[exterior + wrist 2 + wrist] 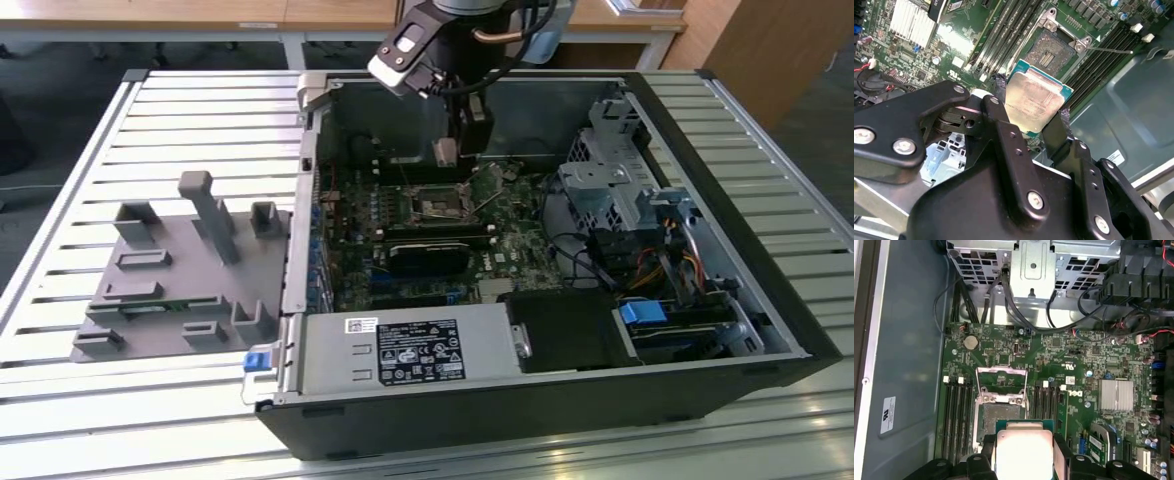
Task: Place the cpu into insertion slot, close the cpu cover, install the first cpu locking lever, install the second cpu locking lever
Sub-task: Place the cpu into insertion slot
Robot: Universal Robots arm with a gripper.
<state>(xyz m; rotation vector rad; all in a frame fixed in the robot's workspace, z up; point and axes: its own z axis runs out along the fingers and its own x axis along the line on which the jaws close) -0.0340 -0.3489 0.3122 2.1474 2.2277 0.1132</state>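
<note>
CPU [1034, 102] sits clamped by two opposite edges in the gripper [1033, 109], its pale metal face turned toward the camera in both wrist views. The black fingers [1001, 100] are closed on the chip, which looks roughly level. In the exterior view the gripper [447, 150] hangs over the open computer case [747, 290] with the chip well above the board, so the CPU is held in the air and not yet seated.

Just beyond the chip in the first wrist view lies the insertion slot [999, 412], its dark centre bare. The CPU cover [1002, 370] appears swung up and open on the slot's far side. In the second wrist view a thin locking lever [1114, 50] sticks out sideways from the slot [1054, 52], apparently released.

To do this step well, I judge the chip's edges should be squared to the slot's frame before it comes down. It should travel straight down with no sideways slide, since the contacts would likely bend under a skewed or dragged chip. The fingers need to clear the raised cover and the lever. Letting go makes sense only once the chip rests flat inside the rim.

Memory slots [956, 415] flank the slot on the green motherboard [1054, 360], and a finned heatsink [1115, 395] stands further off.
</note>
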